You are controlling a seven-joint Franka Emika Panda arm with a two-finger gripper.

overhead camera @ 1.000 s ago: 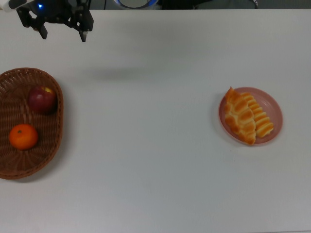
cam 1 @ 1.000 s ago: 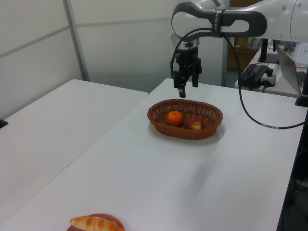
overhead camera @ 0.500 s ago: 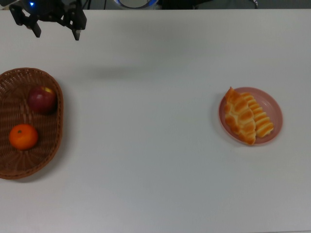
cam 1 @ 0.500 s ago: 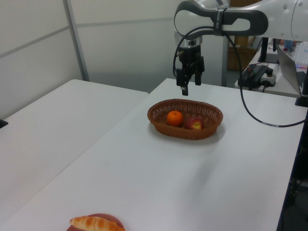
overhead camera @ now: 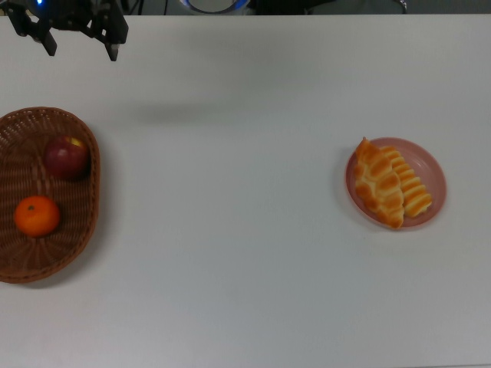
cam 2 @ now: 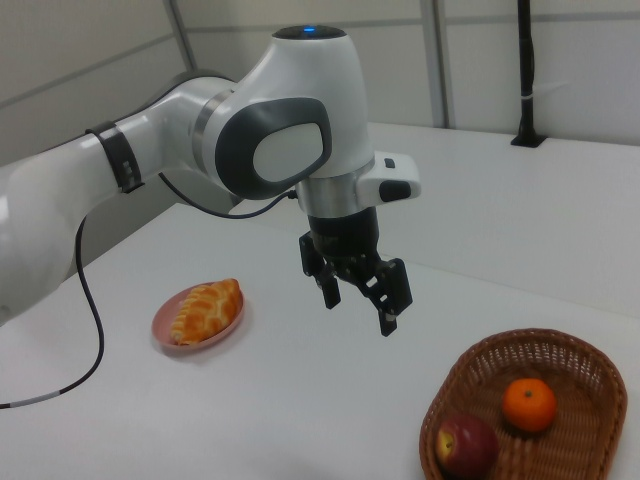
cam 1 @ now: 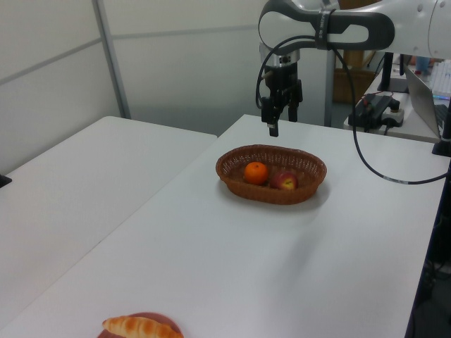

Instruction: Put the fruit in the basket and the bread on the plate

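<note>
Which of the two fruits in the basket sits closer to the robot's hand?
The dark red apple. In the top view it lies at the basket's end nearer the hand, while the orange mandarin sits farther off.

White tables (cam 1: 211,260), pale panelled walls (cam 1: 49,63)

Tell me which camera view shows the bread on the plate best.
The top view. It looks straight down on the bread, so both loaves show side by side on the pink plate. The right view shows the bread small and from the side. The left view cuts it off at the bottom edge.
</note>
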